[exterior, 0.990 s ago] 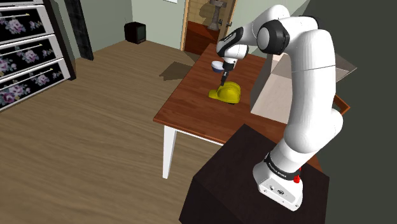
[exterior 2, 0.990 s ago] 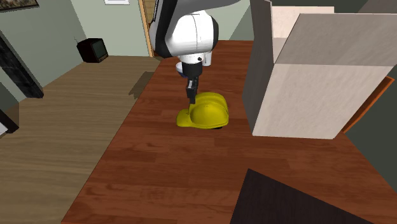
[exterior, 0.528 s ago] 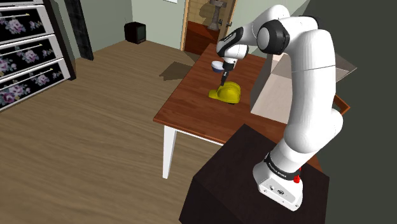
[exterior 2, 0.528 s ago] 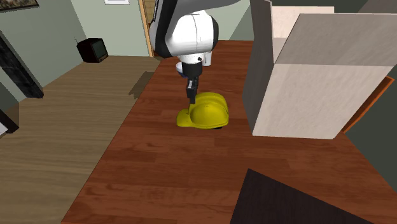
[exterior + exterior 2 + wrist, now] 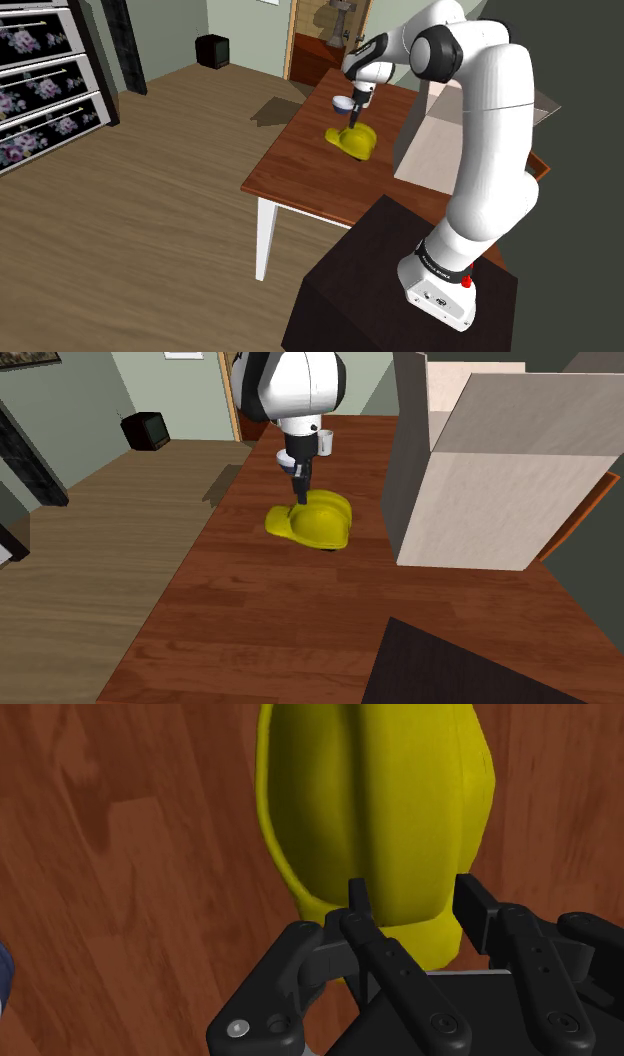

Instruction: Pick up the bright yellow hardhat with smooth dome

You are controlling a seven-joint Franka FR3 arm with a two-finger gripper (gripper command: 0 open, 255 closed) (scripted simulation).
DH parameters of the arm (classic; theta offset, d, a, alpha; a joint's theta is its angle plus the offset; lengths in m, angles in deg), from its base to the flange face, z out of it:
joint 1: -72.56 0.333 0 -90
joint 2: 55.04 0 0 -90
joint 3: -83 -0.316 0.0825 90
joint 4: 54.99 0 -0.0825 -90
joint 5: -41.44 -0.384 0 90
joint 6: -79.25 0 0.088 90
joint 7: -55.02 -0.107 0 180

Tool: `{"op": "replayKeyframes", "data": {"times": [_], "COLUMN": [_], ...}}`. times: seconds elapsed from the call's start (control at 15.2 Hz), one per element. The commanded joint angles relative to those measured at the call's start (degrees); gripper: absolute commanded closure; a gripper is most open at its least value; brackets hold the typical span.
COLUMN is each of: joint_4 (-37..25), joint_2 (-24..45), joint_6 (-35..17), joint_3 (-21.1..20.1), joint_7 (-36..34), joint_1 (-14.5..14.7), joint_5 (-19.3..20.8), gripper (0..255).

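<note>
Clamps the claw [image 5: 414,899] across the near end of the hardhat [image 5: 375,804]. Holds it tilted, seemingly just off the table [image 5: 250,612], with long axis straight out from the claw.

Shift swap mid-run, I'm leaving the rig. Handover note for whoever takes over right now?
Tool: shut on the yellow hardhat. In the wrist view the fingers clasp one end of it.
Hardhat: tilted over the wooden table, with a shadow beneath. It seems just clear of the surface. A large open box stands beside it, and a small white cup beyond.
Done: grasp made, lift apparently begun.
Left: raise it well clear. The grip looks to be near the edge, so the hat may swing.
</note>
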Motion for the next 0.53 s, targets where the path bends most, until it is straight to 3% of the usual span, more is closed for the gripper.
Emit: {"op": "replayKeyframes", "data": {"times": [0.0, 0.46], "joint_4": [-0.35, -1.78], "joint_2": [-0.90, -3.20], "joint_6": [1.10, 4.67], "joint_3": [0.28, 1.00], "joint_7": [-0.22, -0.89], "joint_1": [0.16, 0.57], "joint_5": [0.40, 1.56], "gripper": [255, 255]}}
